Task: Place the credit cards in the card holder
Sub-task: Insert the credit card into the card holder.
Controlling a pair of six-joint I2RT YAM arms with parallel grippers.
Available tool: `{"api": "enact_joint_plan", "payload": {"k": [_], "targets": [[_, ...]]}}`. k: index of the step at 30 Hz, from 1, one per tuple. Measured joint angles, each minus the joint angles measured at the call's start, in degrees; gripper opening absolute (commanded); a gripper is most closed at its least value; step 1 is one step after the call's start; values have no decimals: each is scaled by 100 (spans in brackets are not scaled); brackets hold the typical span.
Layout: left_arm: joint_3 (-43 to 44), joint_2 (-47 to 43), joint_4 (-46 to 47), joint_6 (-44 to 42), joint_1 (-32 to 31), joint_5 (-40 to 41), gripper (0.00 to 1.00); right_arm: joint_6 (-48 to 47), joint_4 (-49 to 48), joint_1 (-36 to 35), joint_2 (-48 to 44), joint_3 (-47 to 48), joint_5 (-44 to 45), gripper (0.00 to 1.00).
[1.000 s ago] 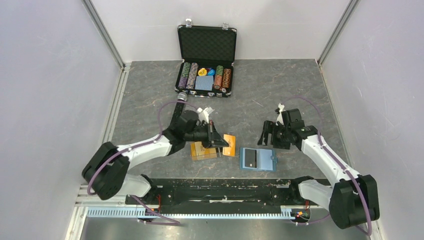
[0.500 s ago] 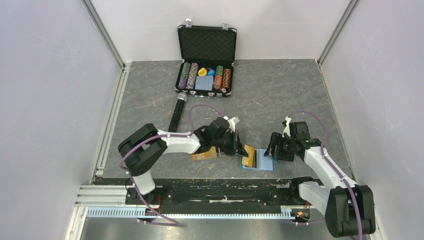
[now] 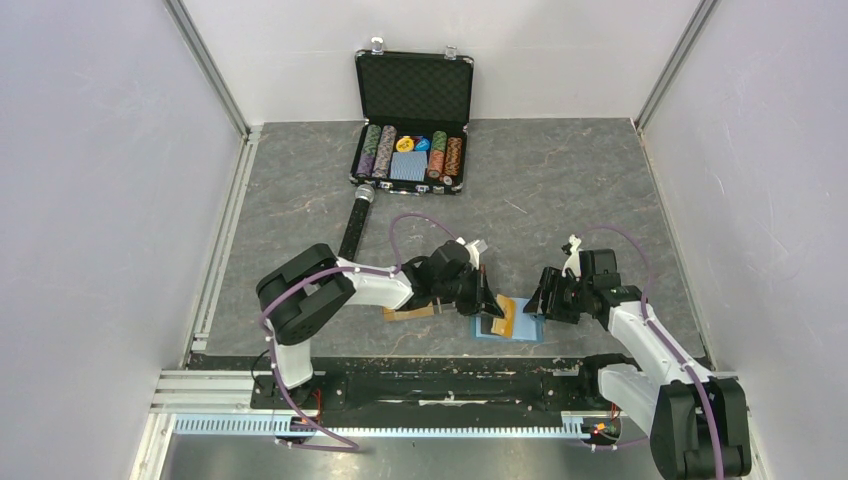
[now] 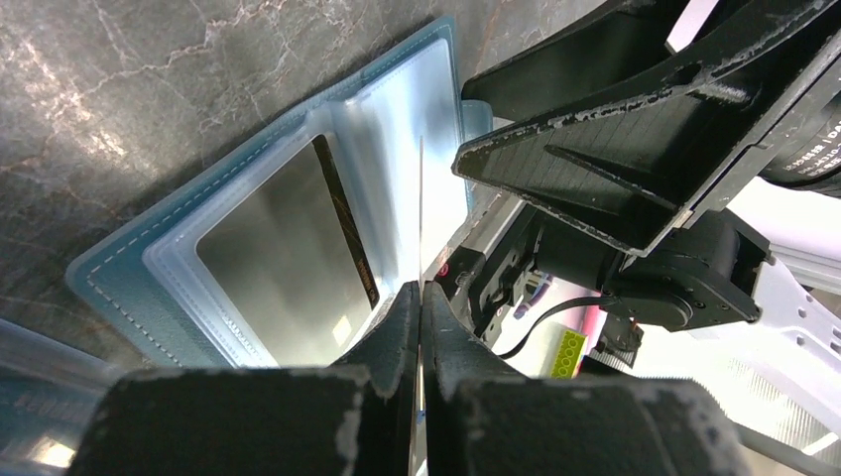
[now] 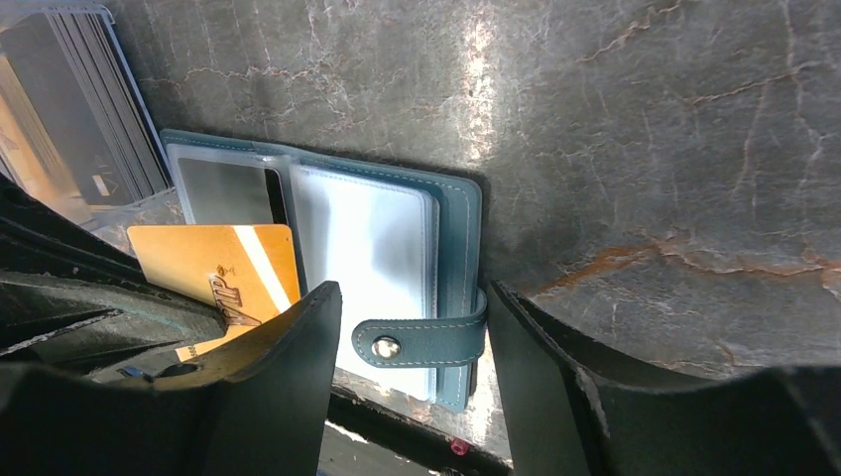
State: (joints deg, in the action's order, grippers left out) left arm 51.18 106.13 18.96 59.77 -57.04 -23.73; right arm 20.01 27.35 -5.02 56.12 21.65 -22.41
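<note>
The teal-blue card holder (image 3: 522, 331) lies open near the table's front edge, its clear sleeves up. My left gripper (image 3: 489, 307) is shut on an orange credit card (image 3: 503, 318) and holds it tilted over the holder's left half. In the left wrist view my gripper (image 4: 420, 289) pinches the card edge-on (image 4: 420, 198) above the sleeves (image 4: 288, 233). My right gripper (image 3: 545, 301) is open at the holder's right edge. In the right wrist view my gripper (image 5: 412, 294) straddles the snap tab (image 5: 421, 338), with the card (image 5: 218, 270) at the left. More orange cards (image 3: 408, 313) lie under my left arm.
An open black chip case (image 3: 412, 120) with chips stands at the back. A dark slim stick (image 3: 355, 225) lies left of centre. A clear box (image 5: 74, 119) shows at the top left of the right wrist view. The table's front edge (image 3: 430, 360) is close to the holder.
My left gripper has carried the orange card to the right, from the card pile to over the open holder. My right gripper has moved down and in to the holder's right edge.
</note>
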Motion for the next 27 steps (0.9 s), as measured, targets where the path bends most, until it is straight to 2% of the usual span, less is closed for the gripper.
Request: {"api": "enact_joint_plan", "payload": {"k": [11,27], "targets": [[79,15,-116,-2,-13,223,2,42,-70,0,-59,-63,-79,59],[-4,-247,-608,-2,-48,990,2,63,-144,0,-127,-138,-175,58]]}}
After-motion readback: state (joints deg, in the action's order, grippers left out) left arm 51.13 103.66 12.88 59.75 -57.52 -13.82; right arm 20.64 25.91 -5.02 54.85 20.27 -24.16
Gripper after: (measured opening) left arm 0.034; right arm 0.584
